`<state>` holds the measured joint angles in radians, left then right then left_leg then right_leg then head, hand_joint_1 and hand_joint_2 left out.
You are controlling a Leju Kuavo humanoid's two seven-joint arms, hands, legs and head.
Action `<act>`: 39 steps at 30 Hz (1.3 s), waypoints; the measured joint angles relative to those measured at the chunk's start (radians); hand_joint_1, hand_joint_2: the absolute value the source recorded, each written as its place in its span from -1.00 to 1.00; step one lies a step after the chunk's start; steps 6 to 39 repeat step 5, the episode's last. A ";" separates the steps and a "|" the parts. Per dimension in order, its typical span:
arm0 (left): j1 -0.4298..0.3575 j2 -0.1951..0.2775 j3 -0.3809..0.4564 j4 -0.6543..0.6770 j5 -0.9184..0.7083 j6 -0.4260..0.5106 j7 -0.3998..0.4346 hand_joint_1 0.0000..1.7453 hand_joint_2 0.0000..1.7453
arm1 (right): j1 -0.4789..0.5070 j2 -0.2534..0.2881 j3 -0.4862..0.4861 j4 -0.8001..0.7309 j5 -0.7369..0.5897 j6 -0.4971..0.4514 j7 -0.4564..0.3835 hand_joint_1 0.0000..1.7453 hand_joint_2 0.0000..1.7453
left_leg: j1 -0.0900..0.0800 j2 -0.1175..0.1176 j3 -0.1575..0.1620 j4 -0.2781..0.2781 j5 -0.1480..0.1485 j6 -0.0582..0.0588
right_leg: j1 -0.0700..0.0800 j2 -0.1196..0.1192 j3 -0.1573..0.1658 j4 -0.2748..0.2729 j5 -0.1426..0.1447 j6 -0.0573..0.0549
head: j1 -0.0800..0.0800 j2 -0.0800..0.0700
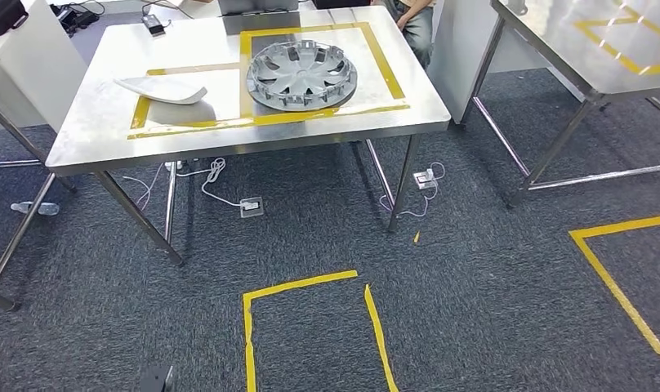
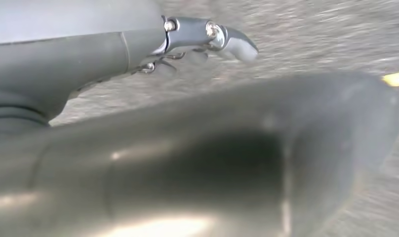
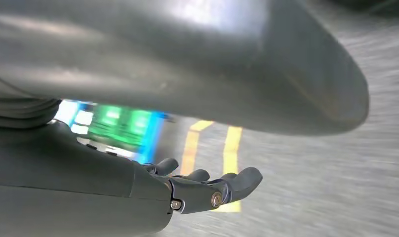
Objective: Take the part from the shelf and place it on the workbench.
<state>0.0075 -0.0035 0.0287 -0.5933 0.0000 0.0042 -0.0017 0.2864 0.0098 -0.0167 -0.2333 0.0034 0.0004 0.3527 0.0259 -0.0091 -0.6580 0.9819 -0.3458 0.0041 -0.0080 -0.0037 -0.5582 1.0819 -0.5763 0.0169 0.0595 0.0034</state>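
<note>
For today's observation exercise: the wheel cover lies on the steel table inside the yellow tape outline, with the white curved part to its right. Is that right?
One error: in the head view the white curved part lies left of the wheel cover, not right. The wheel cover does lie on the steel table inside the yellow tape outline.

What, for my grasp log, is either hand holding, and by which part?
Nothing: the left hand and the right hand are both empty and open.

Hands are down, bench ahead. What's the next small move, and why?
Probably a turn of the body to bring the shelf into sight. The left hand and right hand hang over carpet holding nothing, so there is no part to place. The head view faces the workbench, where a wheel cover and a white curved part lie.
</note>
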 joint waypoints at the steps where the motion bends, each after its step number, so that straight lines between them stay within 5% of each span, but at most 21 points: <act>1: -0.015 0.000 0.000 -0.018 0.000 0.000 0.000 -1.00 -1.00 | 0.015 -0.001 0.001 0.018 0.000 0.000 0.000 -1.00 -1.00 | 0.001 -0.003 -0.005 -0.001 0.004 0.001 | -0.003 0.002 -0.021 0.058 -0.047 0.005 | 0.002 0.000; 3: -0.036 0.001 0.000 -0.043 0.000 0.000 0.000 -1.00 -1.00 | 0.034 -0.003 0.002 0.046 0.000 0.000 0.001 -1.00 -1.00 | 0.003 -0.009 -0.022 0.002 0.014 -0.001 | -0.011 0.003 -0.054 0.169 -0.116 0.016 | 0.004 0.000; 4: -0.039 0.001 0.000 -0.049 0.000 0.000 0.000 -1.00 -1.00 | 0.036 -0.005 0.002 0.053 0.000 0.000 0.002 -1.00 -1.00 | 0.004 -0.012 -0.032 0.004 0.020 -0.005 | -0.015 0.003 -0.049 0.184 -0.123 0.021 | 0.004 0.000; 39: -0.041 0.001 0.000 -0.051 0.000 0.000 0.000 -1.00 -1.00 | 0.038 -0.006 0.002 0.056 0.000 0.000 0.003 -1.00 -1.00 | 0.005 -0.012 -0.037 0.005 0.024 -0.006 | -0.016 0.003 -0.046 0.190 -0.124 0.023 | 0.004 0.000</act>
